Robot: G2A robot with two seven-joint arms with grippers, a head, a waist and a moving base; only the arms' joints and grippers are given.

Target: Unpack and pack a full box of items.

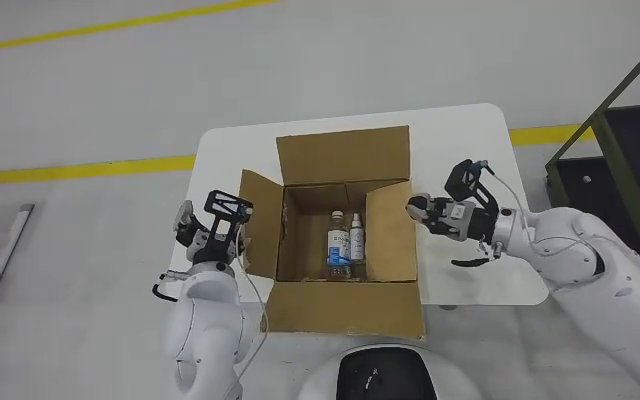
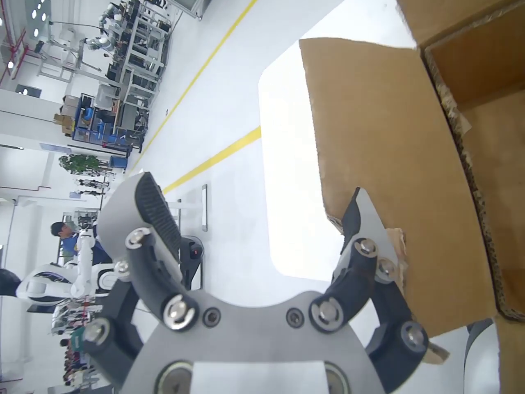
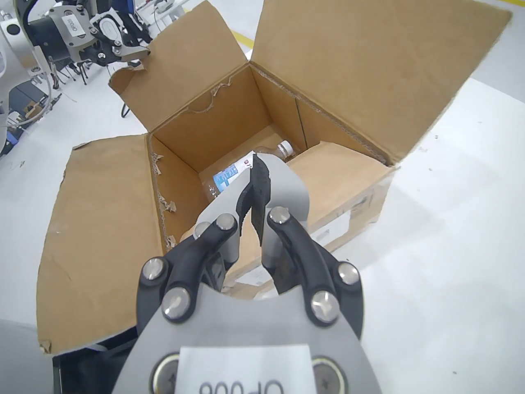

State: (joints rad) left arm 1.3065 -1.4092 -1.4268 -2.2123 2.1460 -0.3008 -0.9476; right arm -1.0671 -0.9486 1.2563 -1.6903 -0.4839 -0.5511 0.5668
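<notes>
One finger (image 2: 361,223) of the left gripper (image 2: 250,194), spread wide and holding nothing, touches the torn corner of the left flap (image 1: 260,225). Centre: the box (image 3: 192,137) stands on the table (image 1: 470,140), flaps out, with a larger bottle (image 1: 338,248) and a slimmer bottle (image 1: 357,240) lying side by side on its floor. The right gripper (image 3: 256,174), pressed together with nothing seen between, hangs at the right flap (image 1: 390,232). Risk: pushing either flap could slide the box or tear frayed cardboard, and an unopened reach would knock the bottles.
</notes>
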